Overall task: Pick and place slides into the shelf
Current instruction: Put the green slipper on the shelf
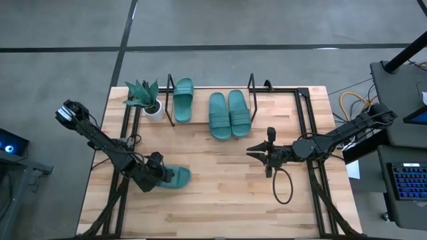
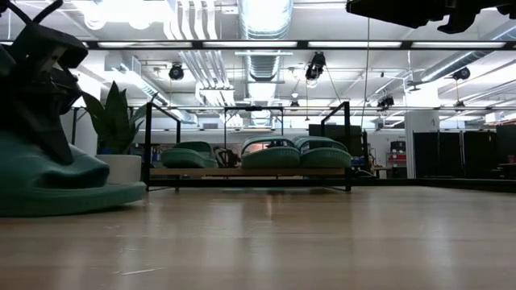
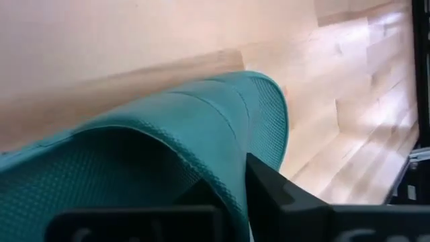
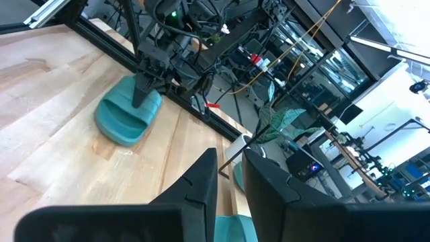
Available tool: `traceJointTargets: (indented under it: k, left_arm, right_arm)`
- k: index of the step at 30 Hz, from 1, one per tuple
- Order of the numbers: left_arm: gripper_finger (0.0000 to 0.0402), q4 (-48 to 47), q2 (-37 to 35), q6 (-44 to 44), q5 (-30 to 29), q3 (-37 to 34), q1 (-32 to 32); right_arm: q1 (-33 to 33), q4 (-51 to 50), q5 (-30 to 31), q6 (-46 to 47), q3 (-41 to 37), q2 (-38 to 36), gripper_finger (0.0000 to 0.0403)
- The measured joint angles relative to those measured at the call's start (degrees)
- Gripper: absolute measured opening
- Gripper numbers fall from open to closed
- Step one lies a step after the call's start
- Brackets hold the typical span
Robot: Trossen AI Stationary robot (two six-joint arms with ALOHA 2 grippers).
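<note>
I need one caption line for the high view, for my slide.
Left end effector shut on fourth slide; three slides on shelf.

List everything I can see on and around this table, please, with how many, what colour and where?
slides: four, teal-green; three on the shelf, one on the table's front left
shelf: one, light wood with black wire frame, at the table's back
potted plant: one, green in a white pot, left of the shelf
table: one, light wood
cable loop: one, black, front right
left gripper: shut on the front-left slide
right gripper: empty, mid-table
</note>
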Motion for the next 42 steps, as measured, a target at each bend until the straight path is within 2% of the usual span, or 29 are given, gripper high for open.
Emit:
traceJointTargets:
  k: [4,9,13,17,21,24,29,32,35,38,42]
  left_arm:
    - [0.0005,0.0,0.5,2.5,-3.2,0.4,0.0]
    - [0.0002,4.9,0.5,13.3,-15.3,1.7,0.2]
    - [0.0001,6.3,0.4,22.2,-21.5,2.3,0.3]
    - [0.0001,7.3,0.4,29.4,-28.2,2.7,0.4]
    - [0.0001,17.0,0.7,46.1,-35.7,2.8,0.8]
    - [0.0001,28.4,1.2,63.2,-36.9,2.8,1.3]
    - [0.0,48.8,3.6,90.8,-37.5,2.9,2.3]
    - [0.0,58.3,5.9,104.0,-37.5,2.9,3.4]
    - [0.0,65.4,8.2,112.7,-37.5,2.9,4.7]
    - [0.0,69.7,10.1,117.8,-37.4,2.9,6.2]
    - [0.0,70.6,11.7,121.3,-36.9,3.5,7.7]
  right_arm:
    - [0.0,0.0,0.0,-0.1,0.0,0.0,0.0057]
    - [0.0,0.2,1.8,-0.4,0.0,-0.3,0.0056]
    - [0.1,1.6,7.5,2.4,0.0,-2.8,0.0056]
    - [-0.1,1.4,8.7,7.7,-0.3,-4.4,0.0056]
    - [-0.2,1.7,8.6,10.1,-0.3,-3.9,0.0056]
    - [-0.4,2.4,6.9,10.6,-0.2,-2.8,0.0056]
    - [-2.1,11.2,-4.0,10.6,0.3,1.0,0.0056]
    - [-2.7,16.1,-4.4,11.0,1.5,4.3,0.0062]
    - [-3.8,16.2,-1.8,10.8,3.7,8.1,0.0083]
    - [-6.0,16.2,0.7,10.8,6.5,13.1,0.0115]
    - [-9.3,16.1,-1.7,11.4,10.5,20.0,0.0164]
